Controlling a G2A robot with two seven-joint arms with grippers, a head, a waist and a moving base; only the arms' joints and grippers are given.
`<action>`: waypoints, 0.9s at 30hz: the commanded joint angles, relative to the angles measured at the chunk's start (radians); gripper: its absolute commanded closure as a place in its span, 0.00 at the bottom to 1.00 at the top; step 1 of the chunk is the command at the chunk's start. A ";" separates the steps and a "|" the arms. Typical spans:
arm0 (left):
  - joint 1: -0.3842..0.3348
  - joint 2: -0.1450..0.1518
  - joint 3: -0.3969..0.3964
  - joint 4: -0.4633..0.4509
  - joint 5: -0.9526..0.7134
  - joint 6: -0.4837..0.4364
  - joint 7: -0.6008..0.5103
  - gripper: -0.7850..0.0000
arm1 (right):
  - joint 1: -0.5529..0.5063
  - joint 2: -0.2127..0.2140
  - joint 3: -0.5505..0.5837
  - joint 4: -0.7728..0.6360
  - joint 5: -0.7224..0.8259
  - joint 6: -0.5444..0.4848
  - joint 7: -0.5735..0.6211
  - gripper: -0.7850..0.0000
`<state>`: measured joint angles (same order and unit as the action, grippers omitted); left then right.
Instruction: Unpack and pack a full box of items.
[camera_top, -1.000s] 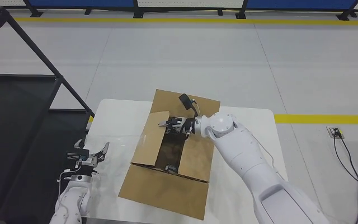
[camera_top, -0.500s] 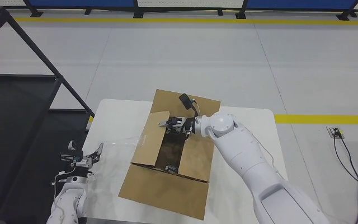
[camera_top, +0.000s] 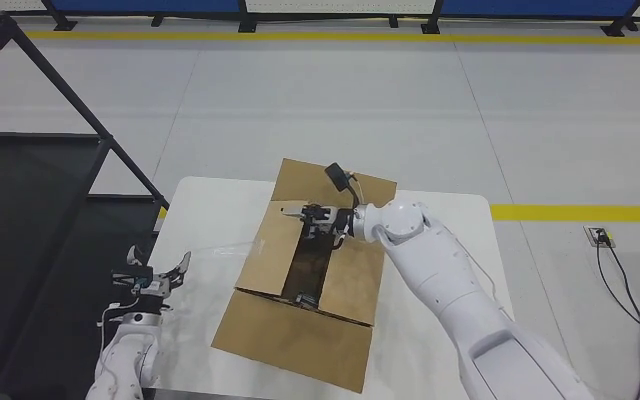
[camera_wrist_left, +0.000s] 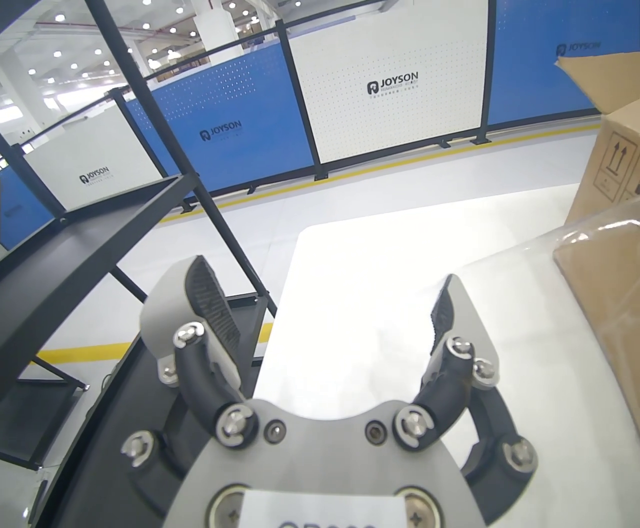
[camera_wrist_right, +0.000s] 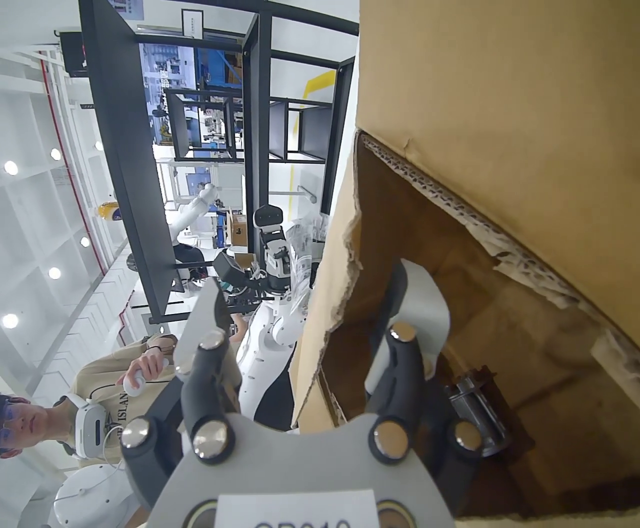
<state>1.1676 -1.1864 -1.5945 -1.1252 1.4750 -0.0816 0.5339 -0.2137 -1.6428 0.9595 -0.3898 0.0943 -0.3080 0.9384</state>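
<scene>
While your right gripper (camera_wrist_right: 312, 290) sits spread astride a flap (camera_wrist_right: 340, 260) of the box (camera_top: 300, 340) on the table (camera_top: 210, 215), a dark item (camera_wrist_right: 475, 412) lies inside; your left gripper (camera_wrist_left: 325, 274) hovers spread, empty, at the table edge.

Arms (camera_top: 440, 270) are glossy white, rounded at joints. The left gripper (camera_wrist_left: 325, 280) is grey metal, with black ribbed pads (camera_wrist_left: 210, 300) (silver screws (camera_wrist_left: 235, 425)).
</scene>
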 joint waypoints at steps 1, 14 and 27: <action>0.003 0.000 0.006 -0.011 0.005 -0.001 0.000 0.00 | -0.015 0.010 0.007 -0.033 -0.017 -0.008 -0.018 0.00; 0.068 0.021 -0.065 -0.042 0.037 -0.055 0.015 0.00 | -0.206 0.109 0.132 -0.386 -0.103 0.075 -0.052 0.00; 0.147 0.039 -0.174 -0.126 -0.085 -0.173 0.021 0.00 | -0.372 0.170 0.244 -0.689 -0.144 0.144 -0.048 0.00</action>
<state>1.2989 -1.1512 -1.7496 -1.2292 1.3962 -0.2368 0.5579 -0.5720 -1.4773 1.1932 -1.0549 -0.0492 -0.1661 0.8905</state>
